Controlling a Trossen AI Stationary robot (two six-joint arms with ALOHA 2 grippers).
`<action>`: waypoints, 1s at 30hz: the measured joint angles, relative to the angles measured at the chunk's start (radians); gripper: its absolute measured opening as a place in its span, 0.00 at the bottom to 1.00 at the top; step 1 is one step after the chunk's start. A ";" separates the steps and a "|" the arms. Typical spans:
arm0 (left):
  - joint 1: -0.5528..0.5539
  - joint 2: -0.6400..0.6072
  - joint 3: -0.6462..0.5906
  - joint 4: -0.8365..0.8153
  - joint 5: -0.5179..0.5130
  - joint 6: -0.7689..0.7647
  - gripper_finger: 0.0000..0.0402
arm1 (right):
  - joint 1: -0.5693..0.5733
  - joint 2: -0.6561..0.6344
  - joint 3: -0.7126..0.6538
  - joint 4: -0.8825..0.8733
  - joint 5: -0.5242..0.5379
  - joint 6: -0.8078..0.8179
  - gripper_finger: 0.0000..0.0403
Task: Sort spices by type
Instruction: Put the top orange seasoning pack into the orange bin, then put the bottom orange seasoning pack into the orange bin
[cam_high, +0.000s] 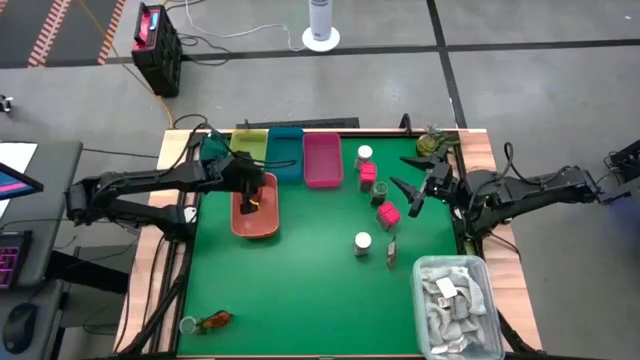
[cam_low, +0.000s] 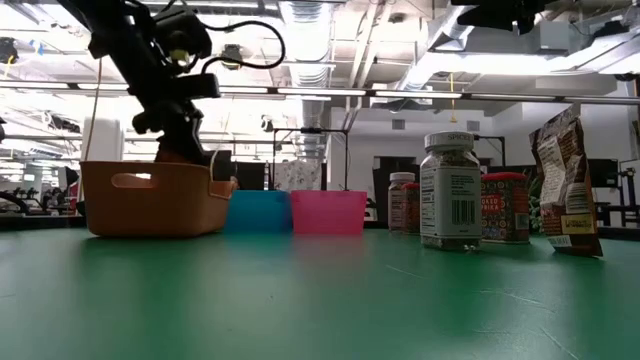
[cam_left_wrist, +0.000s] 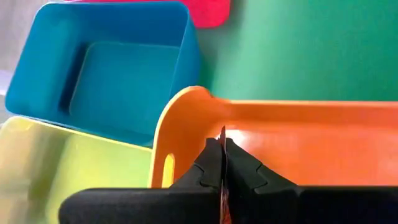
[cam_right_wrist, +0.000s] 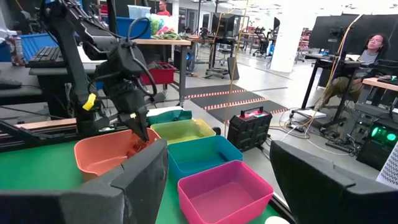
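I hold the left gripper (cam_high: 254, 200) inside the orange tray (cam_high: 240, 222), fingers clamped on a thin red-brown sachet (cam_left_wrist: 222, 163). To finish well, I lower it near the floor, then release. The right gripper (cam_high: 415, 192) waits, fingers apart, beside the pink packs (cam_high: 387, 214) and white-capped jars (cam_high: 363, 242). The left wrist view shows the sachet's edge pinched; the high view shows a bit of it.

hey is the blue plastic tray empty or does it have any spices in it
Empty. The left wrist view looks into the blue plastic tray and shows only its bare floor; the right wrist view shows nothing inside either.
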 joint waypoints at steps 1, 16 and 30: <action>0.000 0.000 -0.002 0.006 0.003 -0.015 0.00 | 0.000 0.000 0.000 0.000 0.000 0.000 0.76; 0.000 -0.006 -0.003 0.045 0.011 -0.092 0.33 | 0.000 0.000 0.000 0.000 0.000 0.008 0.76; -0.008 -0.112 0.035 0.047 0.058 -0.165 0.42 | 0.000 0.000 0.000 0.000 0.000 0.008 0.76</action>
